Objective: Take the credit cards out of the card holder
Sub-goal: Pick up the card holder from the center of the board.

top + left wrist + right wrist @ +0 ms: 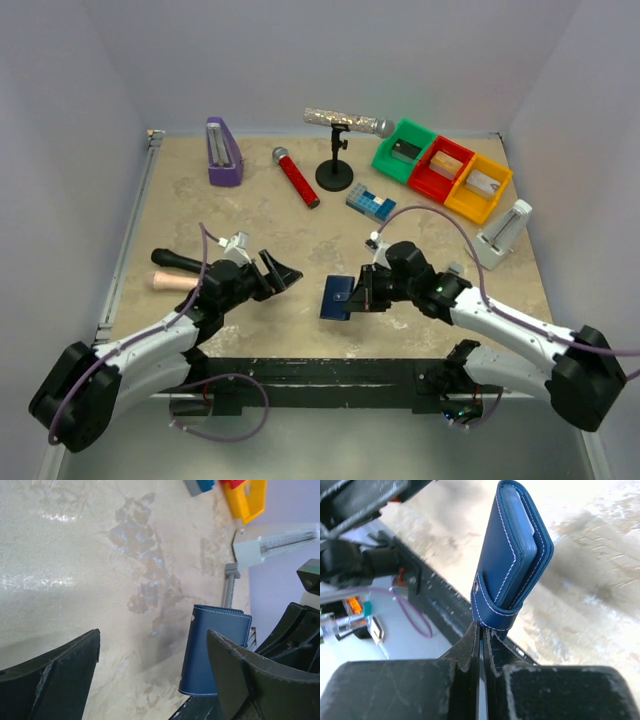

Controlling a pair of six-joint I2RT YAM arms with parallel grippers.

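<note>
The table (pixel 250 215) top looks like pale sandy stone with grey-brown blotches, shiny where the light hits it. Plain pale grey walls (pixel 300 50) stand round it. The dark-blue card holder (pixel 338 298) is near the front edge, in the middle. It is folded shut, but the edges of its clear plastic sleeves show. The right gripper (pixel 362 292) has its fingers squeezed tight on the holder's edge by the strap. The left gripper (pixel 284 272) is near it, fingers spread wide, touching nothing. I can read no writing. In the left wrist view, a yellow bin (pixel 247 500) is cut off at the top.
</note>
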